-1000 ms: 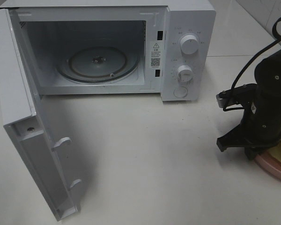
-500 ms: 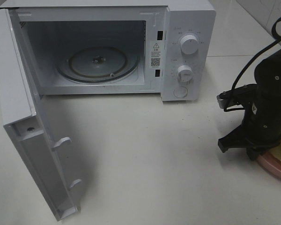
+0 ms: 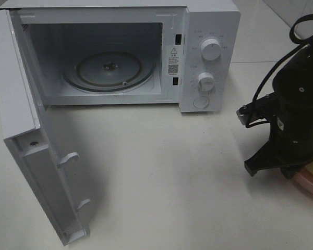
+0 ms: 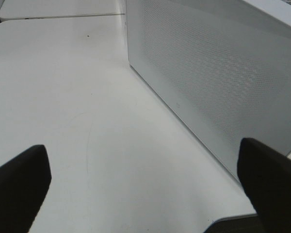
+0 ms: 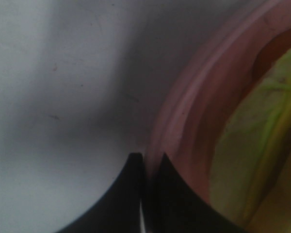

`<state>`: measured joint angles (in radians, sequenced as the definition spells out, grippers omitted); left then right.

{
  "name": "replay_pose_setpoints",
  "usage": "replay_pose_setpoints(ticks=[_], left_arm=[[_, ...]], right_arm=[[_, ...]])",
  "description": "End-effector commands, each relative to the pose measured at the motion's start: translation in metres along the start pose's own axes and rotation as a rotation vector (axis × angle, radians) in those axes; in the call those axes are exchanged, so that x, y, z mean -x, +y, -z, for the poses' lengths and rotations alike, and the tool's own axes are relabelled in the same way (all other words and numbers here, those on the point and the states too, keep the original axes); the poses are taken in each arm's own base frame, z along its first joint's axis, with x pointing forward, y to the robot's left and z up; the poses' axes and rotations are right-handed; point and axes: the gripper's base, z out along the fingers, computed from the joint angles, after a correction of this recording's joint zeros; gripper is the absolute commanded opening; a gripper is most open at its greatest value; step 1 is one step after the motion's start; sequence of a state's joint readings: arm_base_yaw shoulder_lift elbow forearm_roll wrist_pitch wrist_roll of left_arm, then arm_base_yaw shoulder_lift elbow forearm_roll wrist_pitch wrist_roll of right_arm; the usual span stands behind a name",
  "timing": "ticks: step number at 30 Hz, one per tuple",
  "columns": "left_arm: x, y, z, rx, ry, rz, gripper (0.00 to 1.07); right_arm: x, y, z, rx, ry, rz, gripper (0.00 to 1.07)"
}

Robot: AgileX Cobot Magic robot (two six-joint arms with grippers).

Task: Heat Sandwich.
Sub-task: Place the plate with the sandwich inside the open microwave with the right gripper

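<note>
The sandwich [image 5: 262, 145] lies on a round pink plate [image 5: 184, 126]; its pale yellow-green filling shows in the right wrist view. My right gripper [image 5: 148, 194] is shut, its two dark fingertips pinching the plate's near rim. In the exterior high view the black right arm [image 3: 297, 120] hides most of the sandwich, and only a bit of it and an edge of the plate [image 3: 310, 183] show at the far right. The gripper's jaws are visible there. My left gripper [image 4: 145, 194] is open and empty over bare table, beside the microwave's open door.
The white microwave [image 3: 208, 31] stands at the back with its door [image 3: 26, 151] swung wide open to the left. Its glass turntable [image 3: 109, 70] holds nothing. Two knobs are on its right panel. The white table [image 3: 161, 172] lies between microwave and plate.
My right arm has risen slightly, with the plate in its grip. A bit of the sandwich still shows at the right edge. The microwave has not moved.
</note>
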<state>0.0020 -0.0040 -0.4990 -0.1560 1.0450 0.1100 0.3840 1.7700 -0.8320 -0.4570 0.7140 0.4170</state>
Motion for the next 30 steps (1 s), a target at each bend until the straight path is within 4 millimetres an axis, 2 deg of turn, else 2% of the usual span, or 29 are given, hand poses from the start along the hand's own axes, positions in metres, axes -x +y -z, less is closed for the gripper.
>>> replay_pose_setpoints(ticks=[1,14,22,30], left_arm=[[-0.002,0.000,0.003,-0.001,-0.025,0.000,1.01],[-0.002,0.000,0.003,-0.001,-0.025,0.000,1.01],[-0.002,0.000,0.003,-0.001,-0.025,0.000,1.01],[-0.002,0.000,0.003,-0.001,-0.025,0.000,1.01]], right_arm=[[-0.003,-0.003,0.009,-0.055,0.000,0.028,0.00],[-0.020,0.006,0.044,-0.109,-0.013,0.095,0.01],[-0.034,0.016,0.073,-0.122,-0.066,0.161,0.01],[-0.043,0.029,0.088,-0.124,-0.107,0.226,0.01]])
